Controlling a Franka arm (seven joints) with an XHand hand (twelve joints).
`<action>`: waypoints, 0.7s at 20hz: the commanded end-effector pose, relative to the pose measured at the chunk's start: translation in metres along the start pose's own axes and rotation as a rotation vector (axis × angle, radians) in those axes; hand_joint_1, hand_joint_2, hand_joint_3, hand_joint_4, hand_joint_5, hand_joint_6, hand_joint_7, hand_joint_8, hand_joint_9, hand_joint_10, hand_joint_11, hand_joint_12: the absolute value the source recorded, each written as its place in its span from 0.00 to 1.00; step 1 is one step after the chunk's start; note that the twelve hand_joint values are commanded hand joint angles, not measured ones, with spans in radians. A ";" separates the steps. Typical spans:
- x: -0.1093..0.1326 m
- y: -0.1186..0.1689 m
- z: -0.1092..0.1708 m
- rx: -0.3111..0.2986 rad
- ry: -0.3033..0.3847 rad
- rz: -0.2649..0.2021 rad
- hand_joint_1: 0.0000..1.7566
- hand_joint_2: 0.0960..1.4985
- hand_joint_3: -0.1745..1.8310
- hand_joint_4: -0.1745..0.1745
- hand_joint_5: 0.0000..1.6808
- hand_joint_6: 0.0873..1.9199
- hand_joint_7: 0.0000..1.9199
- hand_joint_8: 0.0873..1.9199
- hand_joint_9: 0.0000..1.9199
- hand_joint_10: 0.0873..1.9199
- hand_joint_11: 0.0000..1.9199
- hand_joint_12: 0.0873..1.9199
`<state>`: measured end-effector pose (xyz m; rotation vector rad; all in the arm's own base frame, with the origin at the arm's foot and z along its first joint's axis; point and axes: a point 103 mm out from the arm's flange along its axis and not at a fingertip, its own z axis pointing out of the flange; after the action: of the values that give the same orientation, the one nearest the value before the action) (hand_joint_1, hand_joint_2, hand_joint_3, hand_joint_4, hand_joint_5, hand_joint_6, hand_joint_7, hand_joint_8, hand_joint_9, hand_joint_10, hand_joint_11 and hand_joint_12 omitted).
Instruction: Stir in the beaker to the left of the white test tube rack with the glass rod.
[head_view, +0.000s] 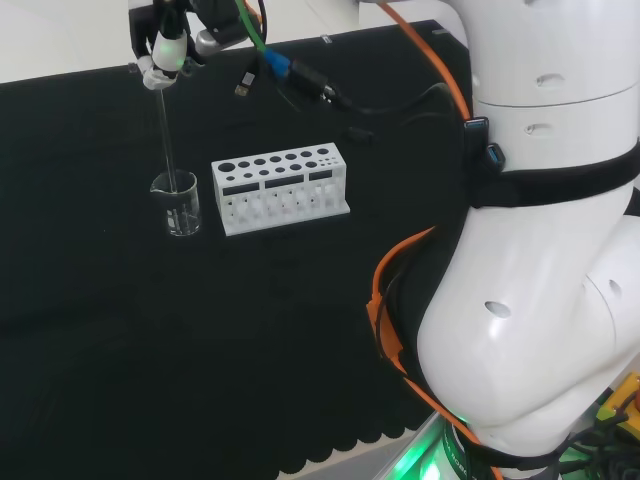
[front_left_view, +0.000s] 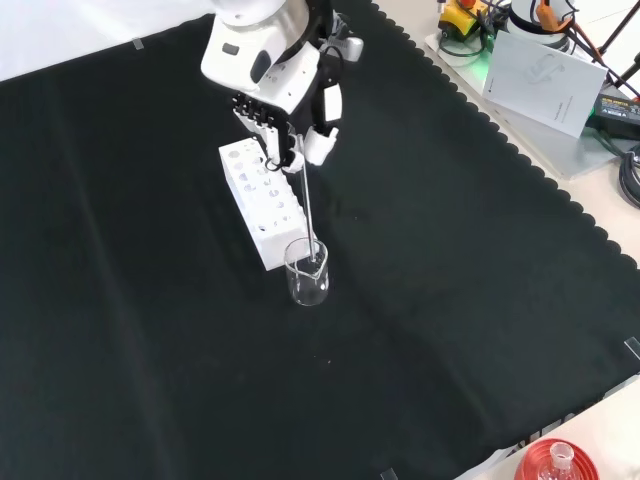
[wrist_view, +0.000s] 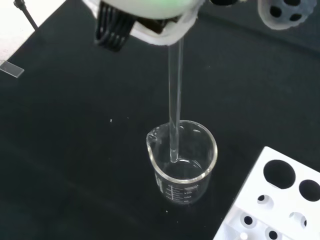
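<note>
Beaker: clear glass, hard to see on the black cloth; in the front view it stands just before the near end of the rack.
Content: from the wrist view I cannot tell if liquid is inside.
Glass rod: upright, its lower end inside the beaker, its upper end covered by the fingers.
White test tube rack: in the head view just to the right of the beaker, not touching.
Hand: above the beaker, fingers curled, pinching the top of the rod.
</note>
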<state>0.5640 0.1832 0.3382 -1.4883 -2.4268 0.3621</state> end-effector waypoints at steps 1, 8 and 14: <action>-0.022 0.008 0.011 0.029 0.005 0.009 0.67 0.45 0.41 0.00 0.67 0.45 0.77 0.21 0.89 0.02 0.81 0.37; -0.021 0.016 0.025 0.062 0.004 0.007 0.67 0.45 0.42 0.00 0.67 0.45 0.77 0.21 0.89 0.02 0.81 0.37; -0.008 0.029 0.035 0.081 0.002 -0.011 0.67 0.45 0.42 0.00 0.67 0.45 0.77 0.21 0.89 0.02 0.81 0.37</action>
<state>0.5786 0.1761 0.3014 -1.4589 -2.3860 0.4357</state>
